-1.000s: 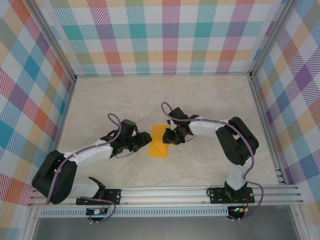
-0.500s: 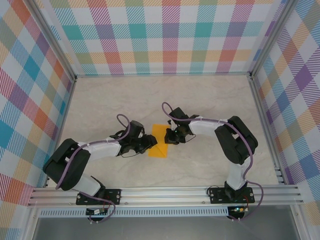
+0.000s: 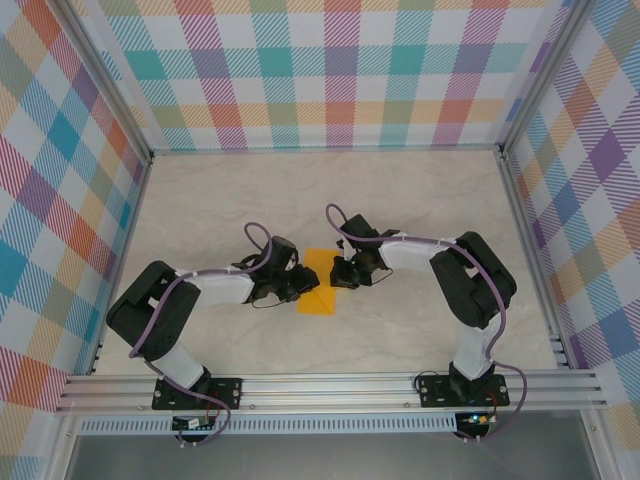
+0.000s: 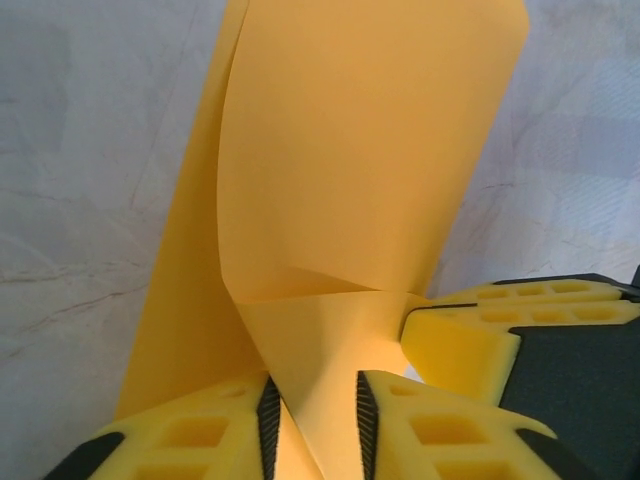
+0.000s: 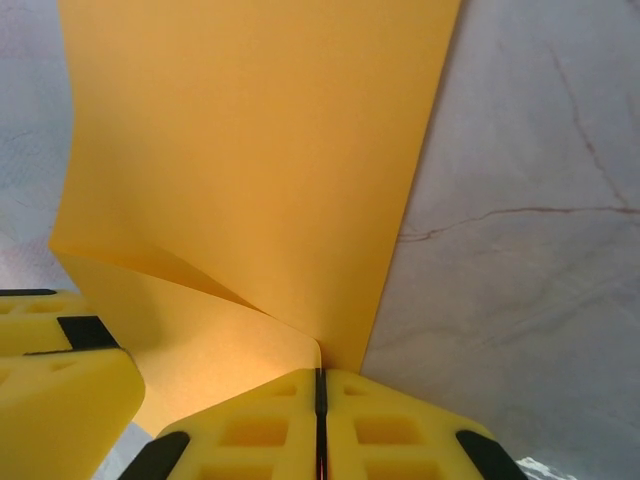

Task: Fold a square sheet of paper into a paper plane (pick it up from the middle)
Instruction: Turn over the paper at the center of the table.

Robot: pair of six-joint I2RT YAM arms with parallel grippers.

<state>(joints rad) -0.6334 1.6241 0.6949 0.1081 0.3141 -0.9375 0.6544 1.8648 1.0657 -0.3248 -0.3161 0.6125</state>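
The square sheet of paper (image 3: pixel 319 301) is plain orange and lies partly folded at the table's middle, between both grippers. My left gripper (image 3: pixel 303 283) comes at it from the left. In the left wrist view the left gripper (image 4: pixel 313 412) has its jaws apart, with a raised creased flap of the paper (image 4: pixel 360 150) standing in the gap. My right gripper (image 3: pixel 338 272) reaches in from the right. In the right wrist view the right gripper (image 5: pixel 319 378) is pressed shut on the curled edge of the paper (image 5: pixel 250 150).
The marbled tabletop (image 3: pixel 420 200) is ringed by plaid walls (image 3: pixel 330 70). An aluminium rail (image 3: pixel 330 385) carrying both arm bases runs along the near edge. The other gripper's yellow finger (image 4: pixel 470 335) sits close beside the left jaws.
My left arm has swung right to the paper, and its jaws have narrowed around the raised flap. The right gripper stays in place, pinched on the paper's edge.
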